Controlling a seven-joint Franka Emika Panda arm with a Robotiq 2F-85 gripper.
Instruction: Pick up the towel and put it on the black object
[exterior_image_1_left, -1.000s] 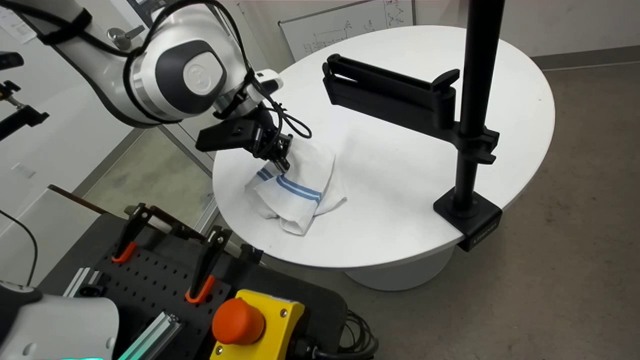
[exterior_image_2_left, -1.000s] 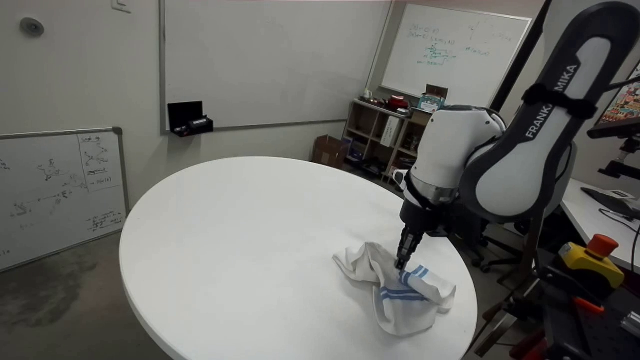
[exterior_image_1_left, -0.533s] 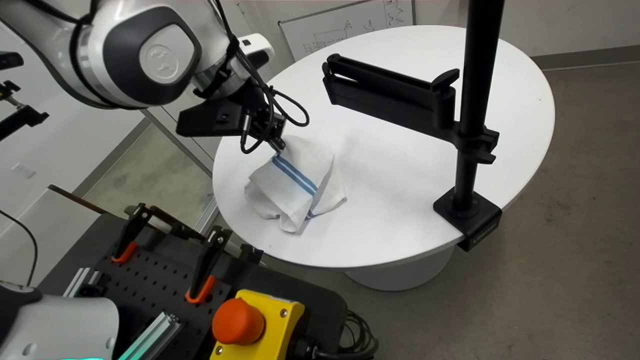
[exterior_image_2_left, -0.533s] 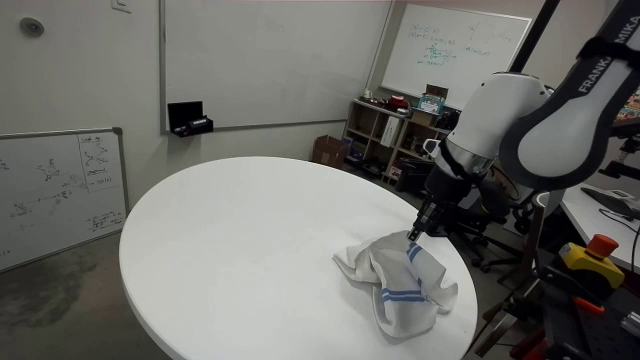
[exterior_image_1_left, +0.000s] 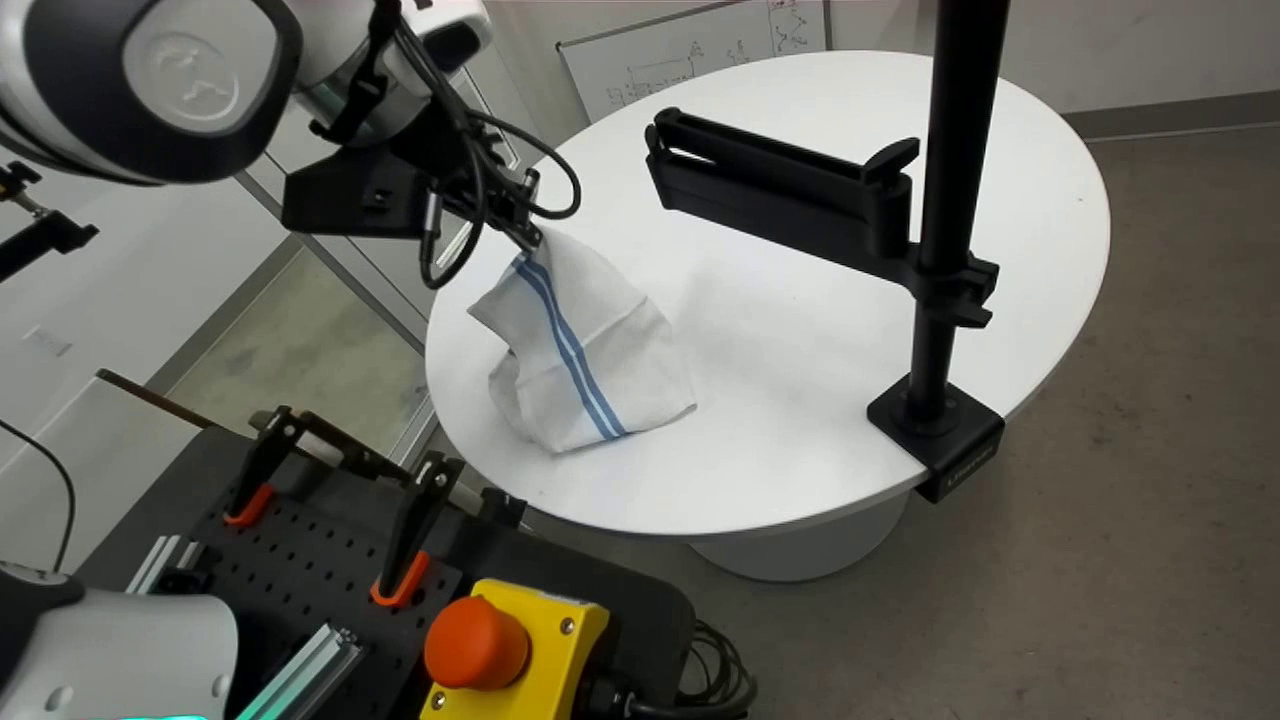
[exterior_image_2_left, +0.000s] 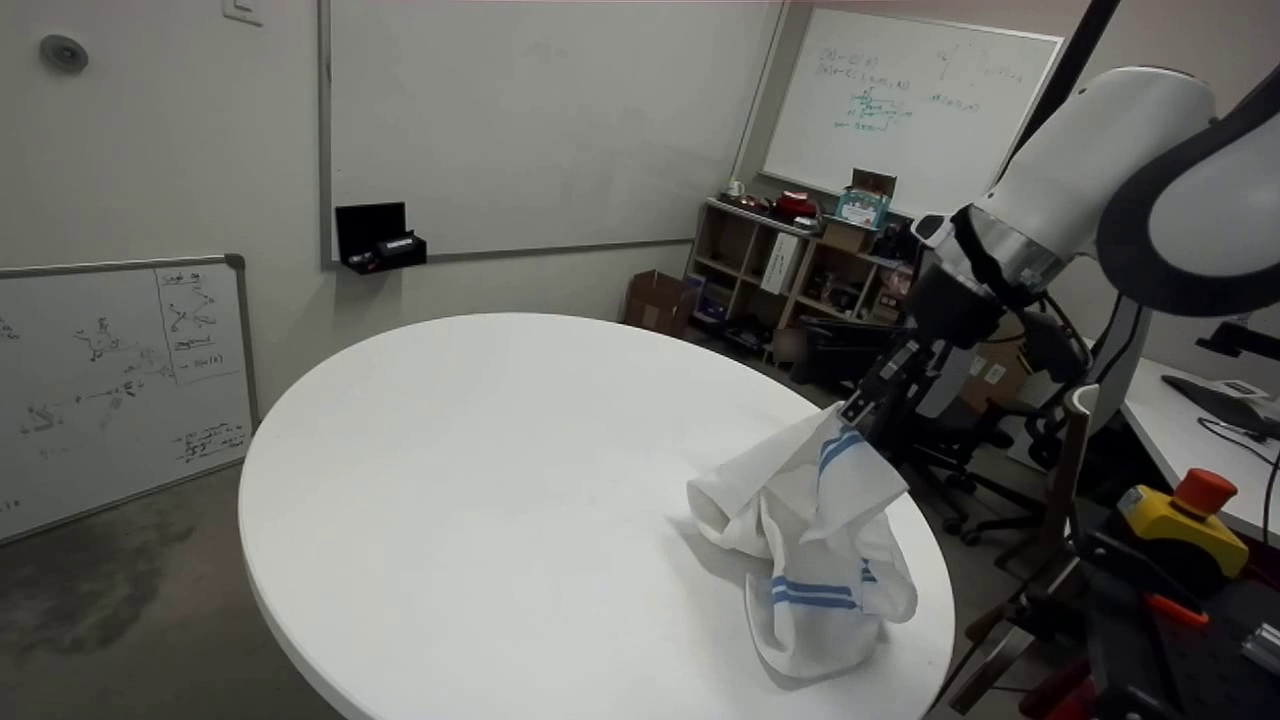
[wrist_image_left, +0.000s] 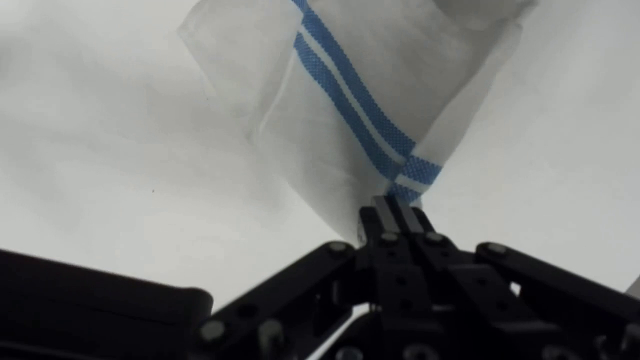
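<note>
In an exterior view: white towel (exterior_image_1_left: 610, 345), blue-striped, top grasped by gripper (exterior_image_1_left: 530, 238), bottom on table (exterior_image_1_left: 790, 430); black bar (exterior_image_1_left: 765, 190) on pole (exterior_image_1_left: 962, 140), well apart. In an exterior view: towel slanting from gripper to table. Wrist view: fingers (wrist_image_left: 385, 215) clenched on towel's striped fold.

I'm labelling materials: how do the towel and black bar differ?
The towel is white with blue stripes; the bar is black. The towel is limp and creased; the bar looks rigid. The towel hangs from the gripper, its lower folds on the table; the bar is fixed to the pole. Both share one table.
</note>
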